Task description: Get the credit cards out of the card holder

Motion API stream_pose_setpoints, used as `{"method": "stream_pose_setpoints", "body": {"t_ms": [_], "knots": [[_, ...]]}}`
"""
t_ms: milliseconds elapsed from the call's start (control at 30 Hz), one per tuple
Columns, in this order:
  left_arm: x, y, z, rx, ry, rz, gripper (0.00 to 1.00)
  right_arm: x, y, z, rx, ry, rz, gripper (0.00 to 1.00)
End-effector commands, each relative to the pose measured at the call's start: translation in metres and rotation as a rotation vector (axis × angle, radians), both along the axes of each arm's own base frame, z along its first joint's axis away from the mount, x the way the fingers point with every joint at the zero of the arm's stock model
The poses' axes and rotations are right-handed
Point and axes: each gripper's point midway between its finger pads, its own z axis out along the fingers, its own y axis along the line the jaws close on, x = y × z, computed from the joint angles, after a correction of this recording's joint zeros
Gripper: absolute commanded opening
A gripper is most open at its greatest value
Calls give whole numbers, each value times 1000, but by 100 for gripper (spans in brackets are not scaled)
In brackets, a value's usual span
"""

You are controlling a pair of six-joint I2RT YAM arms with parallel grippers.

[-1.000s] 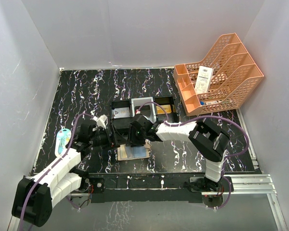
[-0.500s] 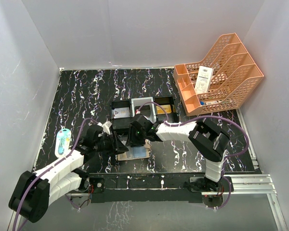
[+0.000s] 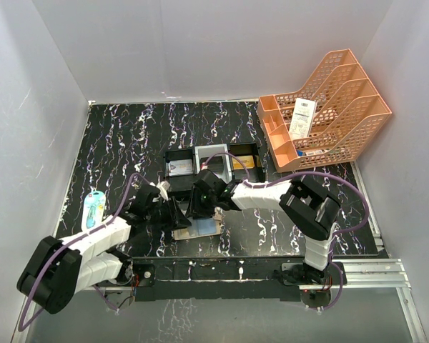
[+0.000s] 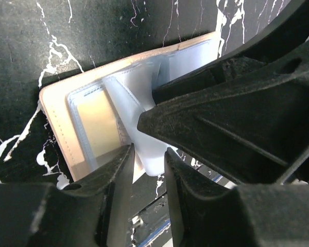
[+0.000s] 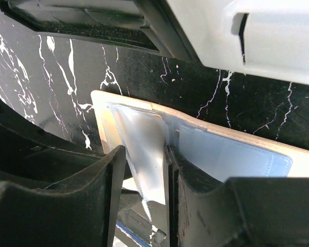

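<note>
Risk first. My left claw (image 4: 148,154), low in its wrist frame, stood narrowed astride the lower edge of the clear sleeve (image 4: 131,98). I could not tell whether its pads truly bit.

My right claw (image 5: 145,154) stood part open astride that same sleeve, which was raised off the card holder (image 4: 54,110). With both claws crowded onto one thin flap, a pull could, in my judgement, tear the plastic. It could equally drag the whole light holder across the tabletop (image 4: 20,41), since nothing pinned it down. The claws could also knock together.

Condition of item: the holder lay open and flat, with a tan rim and pale bluish pockets. It sat at lower centre of the overhead frame, just below the black tray (image 3: 168,153). One gold credit card (image 4: 98,123) sat in the left pocket behind its window, not withdrawn. No other cards could be made out in the holder.
</note>
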Motion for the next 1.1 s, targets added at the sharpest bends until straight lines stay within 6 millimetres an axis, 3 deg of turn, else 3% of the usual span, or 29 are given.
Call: {"method": "stream_pose_setpoints", "body": {"t_ms": [0,167,333,467,700,900,1067], "knots": [[10,-7,4,15,-37,-6,28,-6,4,1,25,10,19,34],[10,-9,3,12,-44,1,36,-7,9,13,67,4,35,38],[12,-12,8,5,-67,-5,41,-5,15,43,138,-32,46,44],[12,-16,11,-9,-79,-17,44,3,8,64,165,-62,6,49],[14,-31,21,-53,-109,-65,50,22,-31,75,124,-107,-128,53],[18,-58,43,-90,-157,-150,52,35,-69,82,107,-148,-246,56],[17,-77,34,-54,-135,-194,53,38,-91,86,104,-169,-322,58]]}}
